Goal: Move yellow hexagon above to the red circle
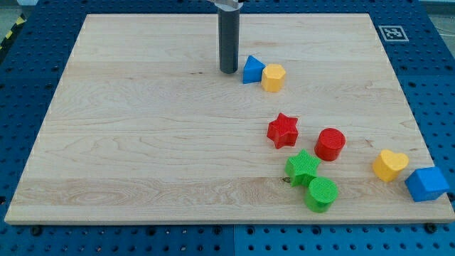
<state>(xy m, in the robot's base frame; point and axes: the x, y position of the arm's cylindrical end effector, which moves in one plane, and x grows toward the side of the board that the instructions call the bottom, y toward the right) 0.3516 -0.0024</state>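
Note:
The yellow hexagon lies in the upper middle of the board, touching a blue triangle on its left. The red circle stands lower and to the right, well below the hexagon. My tip is on the board just left of the blue triangle, with a small gap between them; the blue triangle lies between my tip and the hexagon.
A red star is left of the red circle. A green star and a green circle lie below them. A yellow heart and a blue cube sit at the board's right edge.

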